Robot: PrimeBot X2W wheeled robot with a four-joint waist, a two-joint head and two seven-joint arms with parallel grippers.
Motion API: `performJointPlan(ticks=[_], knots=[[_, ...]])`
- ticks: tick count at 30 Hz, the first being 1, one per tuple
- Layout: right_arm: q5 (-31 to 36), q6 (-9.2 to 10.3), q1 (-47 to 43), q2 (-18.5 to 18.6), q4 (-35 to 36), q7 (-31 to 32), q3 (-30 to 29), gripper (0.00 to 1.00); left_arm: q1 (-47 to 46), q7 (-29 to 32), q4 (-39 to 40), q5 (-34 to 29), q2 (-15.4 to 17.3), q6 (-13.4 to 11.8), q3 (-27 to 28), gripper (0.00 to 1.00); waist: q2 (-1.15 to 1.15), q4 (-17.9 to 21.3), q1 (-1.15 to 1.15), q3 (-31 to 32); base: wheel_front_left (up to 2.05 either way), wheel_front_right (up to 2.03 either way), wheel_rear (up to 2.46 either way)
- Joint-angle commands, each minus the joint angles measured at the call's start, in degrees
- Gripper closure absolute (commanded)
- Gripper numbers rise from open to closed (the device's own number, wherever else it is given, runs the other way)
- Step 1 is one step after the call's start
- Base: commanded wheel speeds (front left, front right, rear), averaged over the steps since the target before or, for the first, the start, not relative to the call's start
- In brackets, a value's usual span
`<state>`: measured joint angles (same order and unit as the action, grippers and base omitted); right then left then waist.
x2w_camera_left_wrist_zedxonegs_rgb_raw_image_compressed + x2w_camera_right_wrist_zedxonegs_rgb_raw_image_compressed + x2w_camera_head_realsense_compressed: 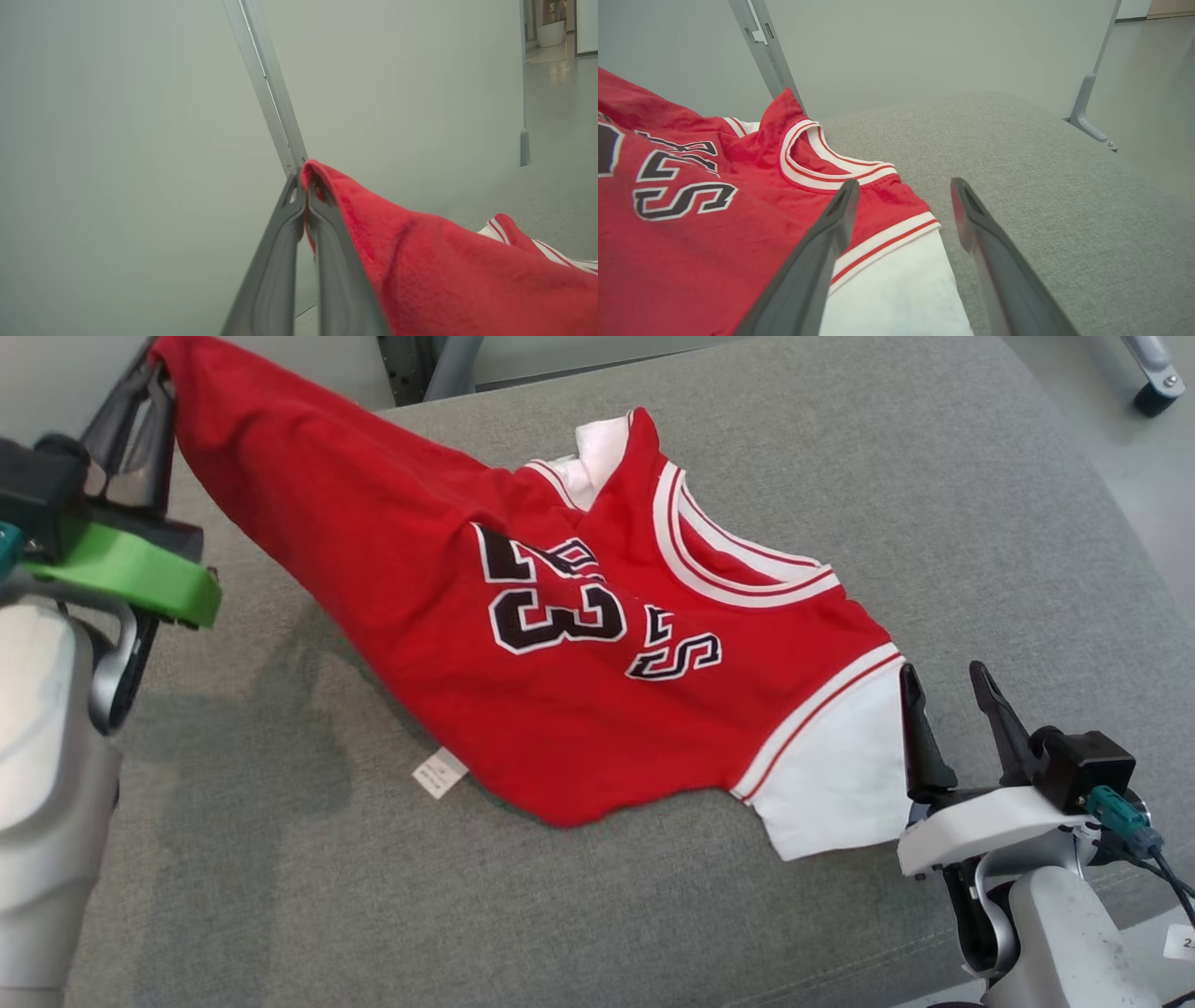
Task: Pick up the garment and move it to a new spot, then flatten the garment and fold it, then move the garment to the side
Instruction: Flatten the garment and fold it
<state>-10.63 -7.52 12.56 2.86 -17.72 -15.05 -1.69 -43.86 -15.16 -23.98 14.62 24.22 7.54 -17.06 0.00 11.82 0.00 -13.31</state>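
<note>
Head view: left pincer [157,378] clamps garment [560,728] by its raised corner; right pincer [943,674], apart, beside its sleeve [831,784].

Head camera high over the grey pad [934,476]; wrist cameras low, close; red jersey [560,728] in all.

The red-and-white cloth jersey [560,728] is soft, slightly fuzzy and matt (its small white tag [439,772] looks papery). The grey fabric-covered bench [934,476] has a coarse woven texture. The left end effector [304,179] and right end effector [904,184] have smooth, matt dark plastic fingers.
</note>
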Motion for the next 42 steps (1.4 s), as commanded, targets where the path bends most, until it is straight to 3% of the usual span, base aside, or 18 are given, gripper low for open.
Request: performJointPlan(ticks=[1, 6, 7, 8, 12, 18, 27, 34, 42], knots=[[-0.58, 0.06, 0.80, 0.12, -0.13, -0.18, 0.16, 0.00, -3.46, 0.02, -1.56, 0.55, 1.15, -0.11, -1.06, 1.00, 0.00, 1.49, 0.00, -1.32, 0.00, 0.00, 0.00], [-1.08, 0.06, 1.49, 0.12, -0.45, -0.18, 0.64, 0.00, -10.39, 0.04, -9.40, 0.55, 1.99, -0.11, -4.83, 1.00, 0.00, 3.67, 0.00, -2.77, 0.00, 0.00, 0.00], [-1.13, 0.06, 1.78, 0.13, -0.52, -0.18, 0.71, 0.00, -11.59, 0.04, -11.47, 0.39, 1.67, -0.12, -5.06, 0.61, 0.00, 4.04, 0.00, -3.05, 0.00, 0.00, 0.00], [-1.17, 0.06, 2.07, 0.10, -0.69, -0.18, 0.87, 0.00, -12.31, 0.05, -13.93, 0.35, 1.18, -0.25, -5.16, 0.00, 0.00, 4.39, 0.00, -3.28, 0.00, 0.00, 0.00], [-1.35, 0.06, 2.10, 0.12, -1.31, -0.18, 0.91, 0.00, -13.06, 0.01, -22.46, 1.69, -2.73, -1.84, -4.62, 0.00, 0.00, 4.82, 0.00, -3.31, 0.00, 0.00, 0.00], [-0.57, 0.06, 1.13, 0.09, -2.15, -0.18, 0.11, 0.00, -6.75, 0.04, -26.30, 4.32, -8.33, -2.52, -2.77, 0.00, 0.00, 3.37, 0.00, -1.13, 0.00, 0.00, 0.00], [0.92, 0.06, -0.21, 0.14, -2.96, -0.18, 0.19, 0.00, 7.18, 0.03, -23.23, 5.49, -14.25, -2.02, 1.91, 0.00, 0.00, -0.84, 0.00, 4.57, 0.00, 0.00, 0.00], [1.25, 0.06, -2.26, 0.15, -4.17, -0.18, 1.09, 0.00, 20.80, 0.03, -18.23, 4.95, -18.03, -1.18, 6.48, 0.00, 0.00, -2.01, 0.00, 9.39, 0.00, 0.00, 0.00], [1.54, 0.06, -2.90, 0.14, -4.04, -0.18, 1.57, 0.00, 28.66, 0.03, -16.57, 2.81, -20.60, -0.26, 5.30, 0.00, 0.00, -1.57, 0.00, 10.25, 0.00, 0.00, 0.00]])
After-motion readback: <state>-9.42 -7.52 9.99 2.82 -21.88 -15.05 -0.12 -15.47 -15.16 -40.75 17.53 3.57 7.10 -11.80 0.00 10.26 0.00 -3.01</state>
